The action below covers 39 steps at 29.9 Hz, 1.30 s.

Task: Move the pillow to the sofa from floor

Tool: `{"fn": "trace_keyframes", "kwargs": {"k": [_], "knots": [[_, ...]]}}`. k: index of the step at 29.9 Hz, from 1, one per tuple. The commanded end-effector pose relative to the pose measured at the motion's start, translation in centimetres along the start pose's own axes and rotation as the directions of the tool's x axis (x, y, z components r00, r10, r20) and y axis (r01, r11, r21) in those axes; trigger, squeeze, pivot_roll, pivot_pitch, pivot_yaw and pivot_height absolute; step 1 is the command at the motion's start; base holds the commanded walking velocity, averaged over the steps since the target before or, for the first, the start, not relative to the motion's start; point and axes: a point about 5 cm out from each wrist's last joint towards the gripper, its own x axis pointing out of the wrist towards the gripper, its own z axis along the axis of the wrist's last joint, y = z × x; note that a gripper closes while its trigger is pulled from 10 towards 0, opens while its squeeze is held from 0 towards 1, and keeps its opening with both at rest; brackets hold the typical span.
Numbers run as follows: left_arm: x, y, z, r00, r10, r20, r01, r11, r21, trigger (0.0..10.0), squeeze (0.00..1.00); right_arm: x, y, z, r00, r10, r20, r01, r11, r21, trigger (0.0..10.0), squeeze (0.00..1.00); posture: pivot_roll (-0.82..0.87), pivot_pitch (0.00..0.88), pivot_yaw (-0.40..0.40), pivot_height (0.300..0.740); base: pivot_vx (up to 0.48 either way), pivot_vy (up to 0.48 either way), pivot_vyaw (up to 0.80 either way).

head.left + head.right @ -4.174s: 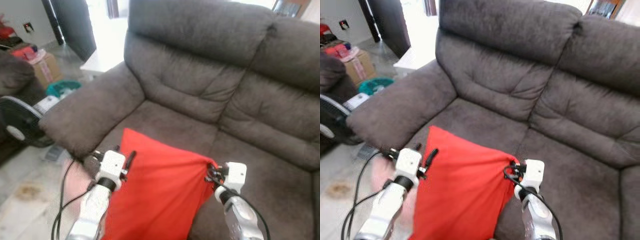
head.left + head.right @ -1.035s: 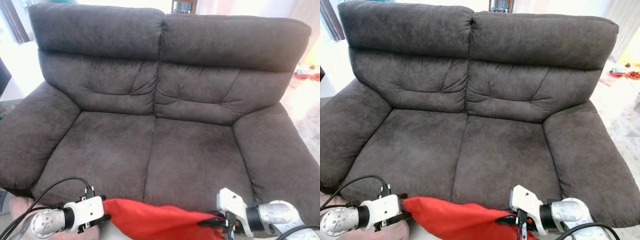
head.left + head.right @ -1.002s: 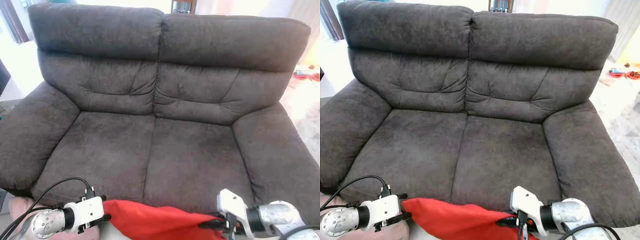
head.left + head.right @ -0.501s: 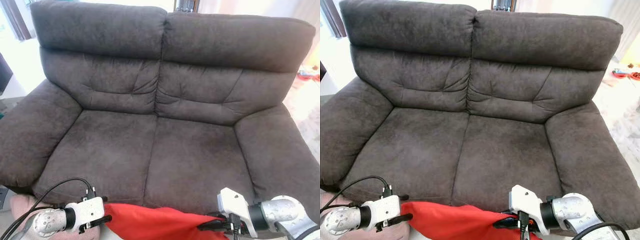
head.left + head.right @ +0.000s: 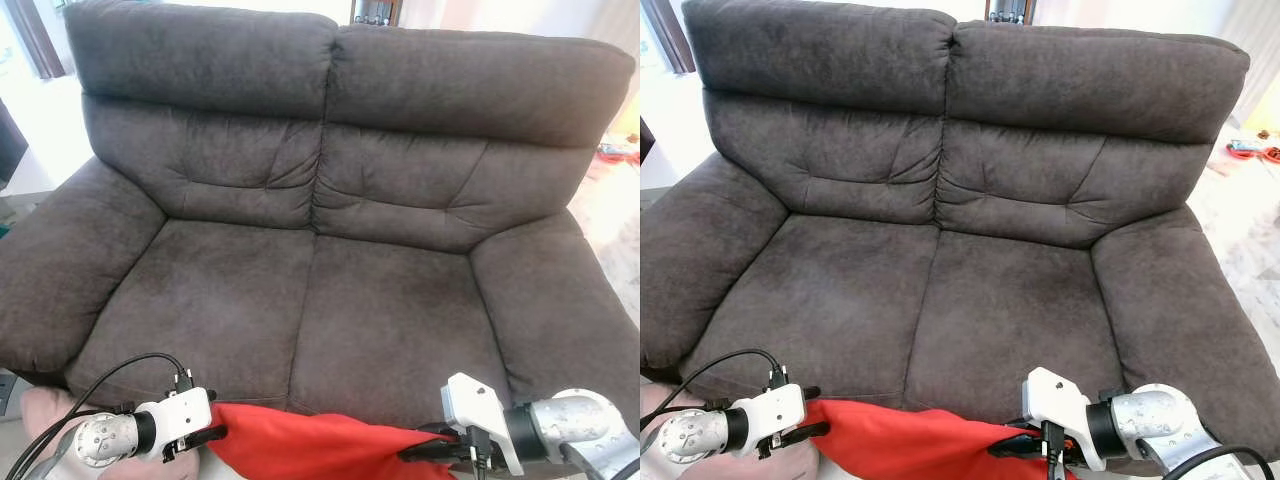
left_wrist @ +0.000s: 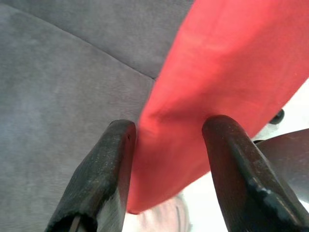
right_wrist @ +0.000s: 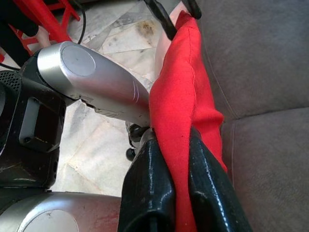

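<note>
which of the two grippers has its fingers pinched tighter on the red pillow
The right gripper: its fingers squeeze the red pillow flat, while the left gripper straddles its edge with fingers spread.

The red pillow [image 5: 300, 450] hangs stretched between both pairs of black fingers [image 7: 149, 188], one end pinched in each, at the dark grey sofa [image 5: 330, 250] seat's front edge.

No legible text, labels or signs anywhere.
</note>
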Motion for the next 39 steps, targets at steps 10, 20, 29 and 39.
{"fn": "trace_keyframes", "kwargs": {"k": [10, 20, 29, 39], "knots": [[0.6, -1.2, -0.7, 0.995, -0.094, -0.020, 0.093, 0.995, -0.026, 10.0, 0.00, -1.0, 0.2, 2.6, 0.996, 0.016, 0.084, -0.008, 0.996, -0.091, 10.0, 0.00, 0.06, 0.049, -0.060, 0.740, 0.000, 0.000, 0.00], [1.2, -0.6, -0.8, 0.998, -0.012, -0.056, 0.014, 0.999, 0.036, 10.0, 0.00, -0.9, 0.6, 2.6, 0.996, 0.021, 0.091, -0.013, 0.996, -0.086, 10.0, 0.00, 0.06, 0.054, -0.060, 0.740, 0.000, 0.000, 0.00], [2.6, -1.4, -0.3, 0.999, -0.012, -0.042, 0.013, 1.000, 0.023, 10.0, 0.00, -0.9, 0.6, 2.9, 0.995, 0.026, 0.100, -0.017, 0.996, -0.093, 10.0, 0.00, 0.04, 0.053, -0.064, 0.740, 0.000, 0.000, 0.00], [3.1, -2.4, -0.8, 0.995, -0.051, -0.091, 0.053, 0.998, 0.026, 0.0, 0.00, -1.0, 0.7, 3.1, 0.994, 0.023, 0.105, -0.014, 0.996, -0.090, 10.0, 0.00, 0.04, 0.053, -0.064, 0.740, 0.000, 0.000, 0.00]]}}
